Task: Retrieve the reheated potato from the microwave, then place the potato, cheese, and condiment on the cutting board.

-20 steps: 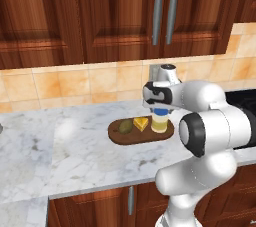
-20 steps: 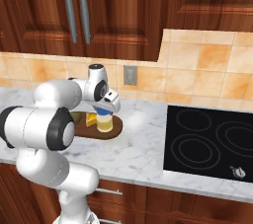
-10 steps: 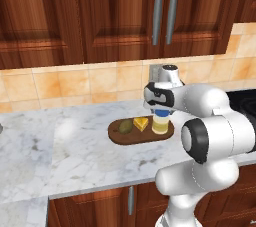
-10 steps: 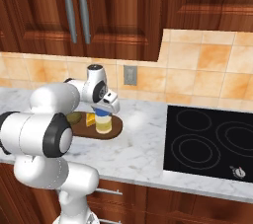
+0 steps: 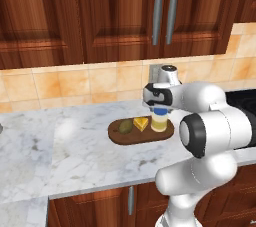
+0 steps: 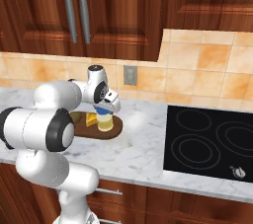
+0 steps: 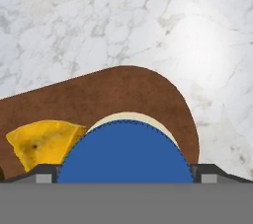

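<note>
Pincer (image 5: 160, 109) gripping condiment (image 5: 159, 120) | bottle upright | cutting board (image 5: 142, 132) lengthwise along counter

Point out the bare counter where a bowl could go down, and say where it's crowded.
Free: the marble counter left of the cutting board, and the strip between the board and the cooktop. Crowded: the board, carrying the potato, cheese and condiment, with the hand gripping the bottle by its lid.

marble counter (image 5: 60, 146), black cooktop (image 6: 207, 144) — wood cabinets (image 5: 100, 16), wall outlet (image 6: 130, 75)
</note>
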Robot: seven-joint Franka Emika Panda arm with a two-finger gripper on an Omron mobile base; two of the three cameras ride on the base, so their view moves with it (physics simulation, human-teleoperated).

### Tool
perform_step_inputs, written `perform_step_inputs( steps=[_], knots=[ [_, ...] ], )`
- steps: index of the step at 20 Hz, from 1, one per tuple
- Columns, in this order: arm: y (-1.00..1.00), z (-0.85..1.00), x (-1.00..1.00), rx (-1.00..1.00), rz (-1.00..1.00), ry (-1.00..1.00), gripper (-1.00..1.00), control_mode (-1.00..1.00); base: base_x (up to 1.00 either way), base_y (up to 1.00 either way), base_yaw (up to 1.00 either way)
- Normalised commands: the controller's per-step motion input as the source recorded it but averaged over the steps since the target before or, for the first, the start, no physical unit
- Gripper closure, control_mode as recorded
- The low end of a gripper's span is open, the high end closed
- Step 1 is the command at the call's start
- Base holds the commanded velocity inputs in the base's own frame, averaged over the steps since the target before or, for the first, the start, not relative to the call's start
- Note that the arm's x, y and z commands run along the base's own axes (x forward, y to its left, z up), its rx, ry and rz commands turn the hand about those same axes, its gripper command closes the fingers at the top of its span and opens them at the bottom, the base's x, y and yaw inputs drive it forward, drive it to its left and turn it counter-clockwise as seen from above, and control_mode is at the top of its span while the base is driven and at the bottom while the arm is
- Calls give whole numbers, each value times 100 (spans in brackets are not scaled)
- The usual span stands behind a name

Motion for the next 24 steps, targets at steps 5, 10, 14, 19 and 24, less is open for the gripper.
perform_step_inputs(
  steps=[5, 10, 14, 19, 24],
  knots=[
    [0, -2, 4, 0, 1, -6, -100, -100, 0, 0, 0],
    [0, -1, -3, 0, 0, -12, -100, -100, 0, 0, 0],
    [-1, -7, -11, 0, 0, -9, -100, -100, 0, 0, 0],
    [0, -10, -20, 0, 0, 1, -100, -100, 0, 0, 0],
    [0, 0, -18, 0, 0, 10, -100, -100, 0, 0, 0]
  ],
)
